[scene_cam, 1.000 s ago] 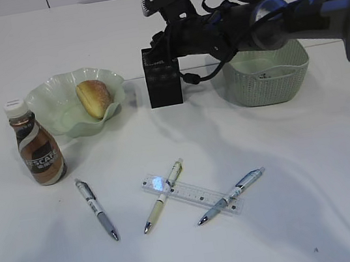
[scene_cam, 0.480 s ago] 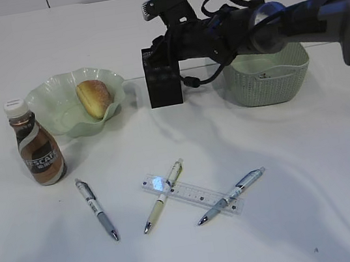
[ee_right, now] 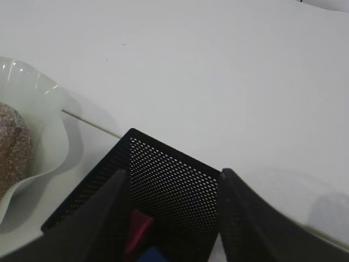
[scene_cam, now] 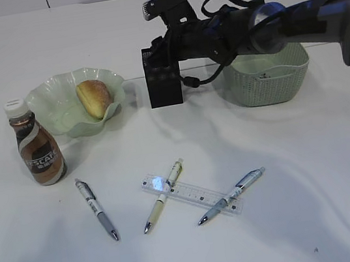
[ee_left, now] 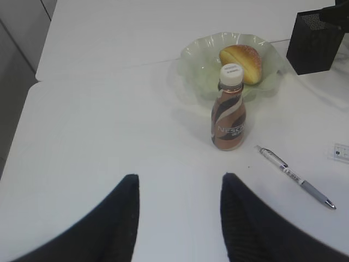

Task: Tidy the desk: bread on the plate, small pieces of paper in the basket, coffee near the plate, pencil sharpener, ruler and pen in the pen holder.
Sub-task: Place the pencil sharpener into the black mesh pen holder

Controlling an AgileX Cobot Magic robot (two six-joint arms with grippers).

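Two fingers of my right gripper [ee_right: 169,218] stand apart over the pen holder [scene_cam: 162,77], empty; something red lies inside below them. Pulling away carelessly could tip it. Ruler [scene_cam: 193,195] and pens wait well away from it.

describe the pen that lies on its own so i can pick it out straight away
Start at the brown coffee bottle standing at the left front of the white desk, next to the green plate. Just to its right and nearer the front edge lies a pen with a grey grip. Unlike the other two pens, it touches nothing, while they lie across the clear ruler.
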